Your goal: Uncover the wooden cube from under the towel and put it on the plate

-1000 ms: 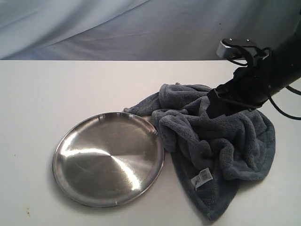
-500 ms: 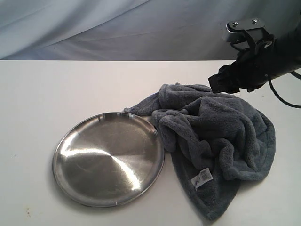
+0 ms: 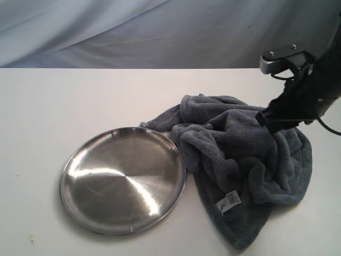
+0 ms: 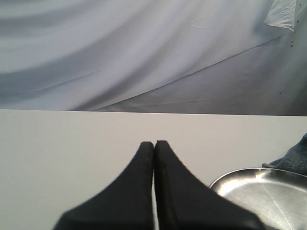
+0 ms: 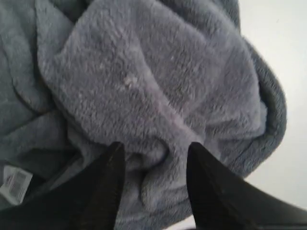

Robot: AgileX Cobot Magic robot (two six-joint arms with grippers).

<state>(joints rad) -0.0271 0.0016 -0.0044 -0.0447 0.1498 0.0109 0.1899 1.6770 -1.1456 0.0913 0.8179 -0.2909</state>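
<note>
Since cube is unseen, likely under towel (image 3: 240, 160) touching plate (image 3: 122, 178) rim | right pincer (image 5: 156, 148) half-open astride a fold, gripping nothing | left pincer (image 4: 154, 143) closed, empty | pinch fold deep, lift away from plate

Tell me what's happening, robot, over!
Copy: left gripper shut, near plate. Then right gripper, jaws open, astride a fold of towel. No wooden cube in sight. Nothing on plate.
</note>
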